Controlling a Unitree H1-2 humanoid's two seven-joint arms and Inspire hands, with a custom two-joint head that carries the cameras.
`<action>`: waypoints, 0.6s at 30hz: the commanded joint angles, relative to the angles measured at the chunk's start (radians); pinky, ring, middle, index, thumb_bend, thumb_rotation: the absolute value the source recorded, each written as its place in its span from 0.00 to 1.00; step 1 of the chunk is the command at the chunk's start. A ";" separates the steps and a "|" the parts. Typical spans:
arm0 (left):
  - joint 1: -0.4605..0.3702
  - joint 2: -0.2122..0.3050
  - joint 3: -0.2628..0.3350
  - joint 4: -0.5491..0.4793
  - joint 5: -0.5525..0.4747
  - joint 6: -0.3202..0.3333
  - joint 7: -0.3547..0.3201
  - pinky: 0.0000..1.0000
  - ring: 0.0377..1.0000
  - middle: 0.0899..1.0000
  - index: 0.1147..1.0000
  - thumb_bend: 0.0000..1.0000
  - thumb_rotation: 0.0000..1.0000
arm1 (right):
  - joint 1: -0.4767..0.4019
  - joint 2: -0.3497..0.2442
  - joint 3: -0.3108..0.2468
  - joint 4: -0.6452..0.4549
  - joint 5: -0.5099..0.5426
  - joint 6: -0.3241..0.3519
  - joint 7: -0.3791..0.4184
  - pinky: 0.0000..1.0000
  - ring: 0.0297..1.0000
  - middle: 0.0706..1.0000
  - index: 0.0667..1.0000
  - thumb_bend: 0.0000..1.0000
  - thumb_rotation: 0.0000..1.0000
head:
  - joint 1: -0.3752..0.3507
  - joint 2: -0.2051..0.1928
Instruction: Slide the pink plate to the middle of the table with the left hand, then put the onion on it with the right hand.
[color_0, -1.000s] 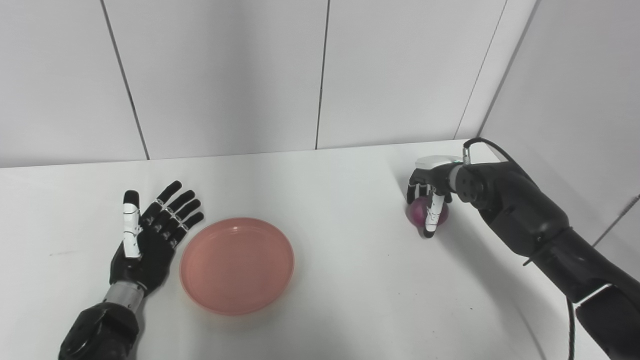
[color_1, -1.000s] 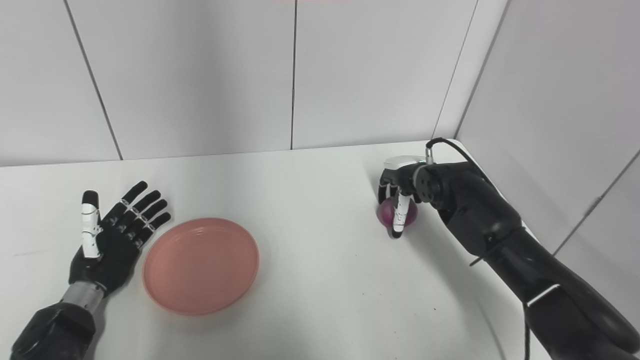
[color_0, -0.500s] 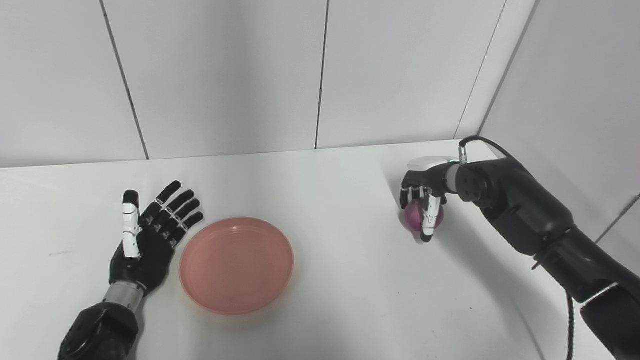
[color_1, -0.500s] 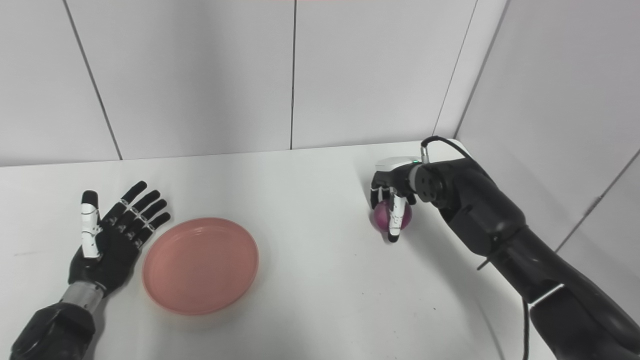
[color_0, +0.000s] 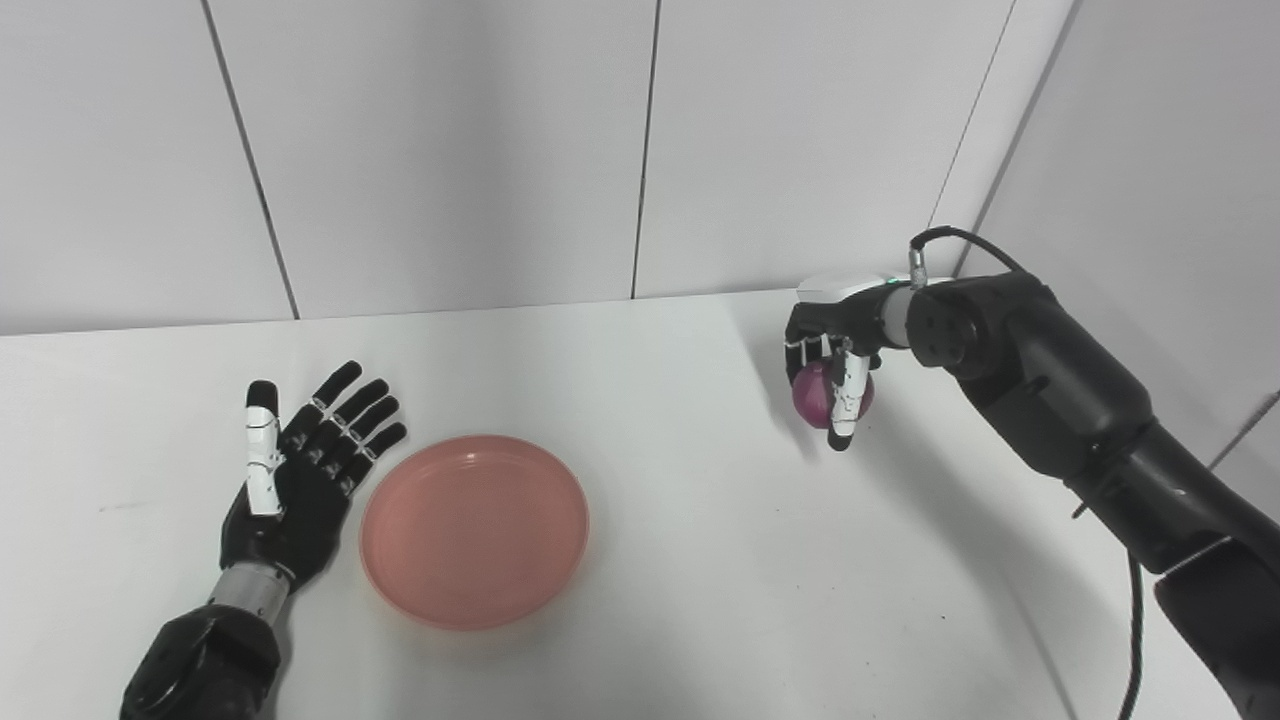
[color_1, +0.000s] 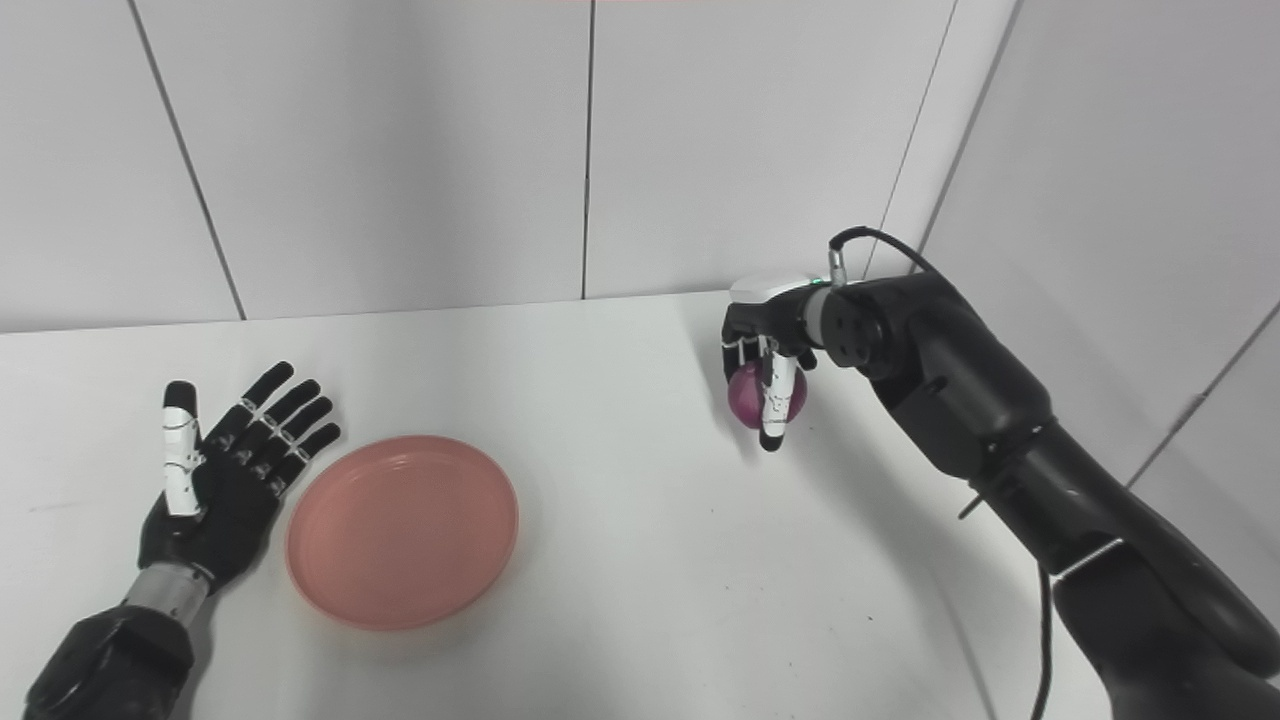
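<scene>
The right hand (color_0: 838, 345) is clamped from above on the purple onion (color_0: 818, 396), holding it clear of the white table (color_0: 700, 560), far to the right of the pink plate (color_0: 474, 530) and near the table's back right corner. Bare tabletop lies between onion and plate. The left hand (color_0: 290, 480) rests palm up, fingers spread and holding nothing, just left of the plate's rim.

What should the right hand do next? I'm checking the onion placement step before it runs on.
Probably carry the onion leftward and toward the pink plate, keeping it raised. The right hand is shut on the onion above the table's right rear, well apart from the plate, which is empty beside the open left hand.
</scene>
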 joint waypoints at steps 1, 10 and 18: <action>0.078 -0.007 -0.005 0.080 0.039 0.095 0.064 0.80 0.83 0.75 0.78 0.70 0.89 | -0.084 -0.027 -0.013 -0.047 -0.022 -0.046 -0.006 0.29 0.34 0.43 0.46 0.53 0.00 | 0.004 -0.003; 0.072 -0.031 -0.018 0.089 0.053 0.075 0.066 0.77 0.80 0.74 0.79 0.71 0.88 | -0.124 0.041 -0.006 -0.113 -0.010 -0.101 -0.007 0.33 0.38 0.44 0.49 0.52 0.00 | 0.083 -0.006; 0.073 -0.057 -0.032 0.082 0.070 0.065 0.083 0.84 0.82 0.76 0.81 0.71 0.90 | -0.170 0.150 0.026 -0.155 -0.022 -0.136 0.000 0.29 0.39 0.47 0.46 0.52 0.00 | 0.148 -0.012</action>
